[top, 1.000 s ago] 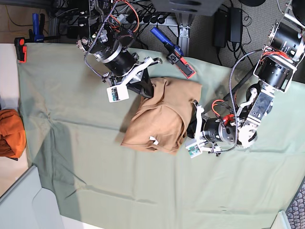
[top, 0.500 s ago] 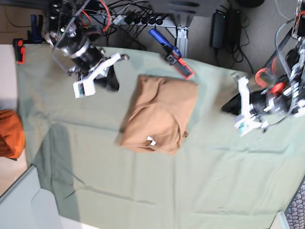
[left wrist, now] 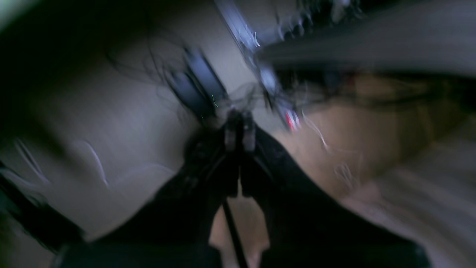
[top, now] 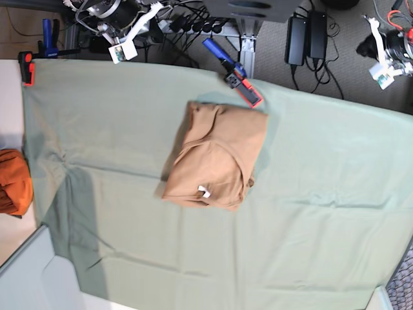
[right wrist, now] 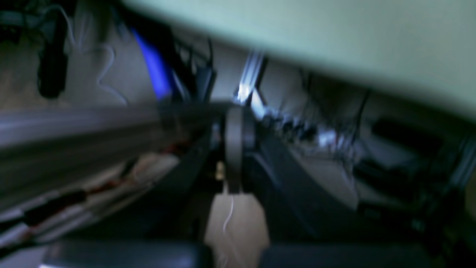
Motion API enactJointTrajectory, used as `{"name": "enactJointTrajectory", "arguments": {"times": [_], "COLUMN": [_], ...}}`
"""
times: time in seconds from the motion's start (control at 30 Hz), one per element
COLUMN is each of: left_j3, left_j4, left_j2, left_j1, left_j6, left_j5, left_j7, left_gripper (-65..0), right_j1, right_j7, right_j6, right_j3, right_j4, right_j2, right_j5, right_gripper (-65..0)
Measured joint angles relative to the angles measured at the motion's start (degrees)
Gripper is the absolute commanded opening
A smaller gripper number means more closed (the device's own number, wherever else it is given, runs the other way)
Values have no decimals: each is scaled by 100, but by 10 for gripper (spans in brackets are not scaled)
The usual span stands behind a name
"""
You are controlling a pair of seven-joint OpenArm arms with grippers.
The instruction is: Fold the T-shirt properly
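The T-shirt [top: 216,155] lies folded into a compact tan rectangle in the middle of the sage-green cloth [top: 116,135], its small white tag [top: 204,191] showing at the near edge. Neither gripper touches it. My right gripper [top: 153,26] is at the far left, beyond the table's back edge, and my left gripper [top: 365,45] hangs off the table at the far right. Both wrist views are blurred. The left gripper [left wrist: 238,128] and the right gripper [right wrist: 238,130] each have their jaws pressed together with nothing between them.
A blue and red clamp [top: 233,71] sits at the back edge just behind the shirt. A red clamp [top: 28,66] grips the cloth's far left corner. A bunched dark-orange cloth [top: 13,181] lies at the left edge. Cables and power bricks [top: 308,32] lie on the floor behind.
Both arms have drawn back from the shirt's sides, up and outward past the table's back edge. The folded shirt stays where it lay, with nothing holding it.
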Motion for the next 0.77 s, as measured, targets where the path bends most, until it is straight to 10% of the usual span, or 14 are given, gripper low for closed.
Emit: {"name": "enactJointTrajectory", "arguments": {"times": [0.2, 0.53, 0.77], "left_j3": [485, 2732, 2992], "left_j4": [-2470, -6841, -7554], "left_j2": [-11, 673, 1401], "left_j1": [-520, -3215, -4212], "left_j6": [103, 1182, 1226], "left_j5": [136, 1355, 1320], "left_j7": [-413, -1202, -1266], "left_gripper": [-650, -650, -650], "right_j1": [-195, 957, 1434], "right_j7": [11, -369, -299], "right_j6": [0, -11, -13], "right_j3": [0, -17, -11], "right_j4": [-1464, -5056, -5923], "right_j2": [-94, -214, -304], "right_j5": [-358, -1318, -1375], "right_gripper": [-650, -650, -650]}}
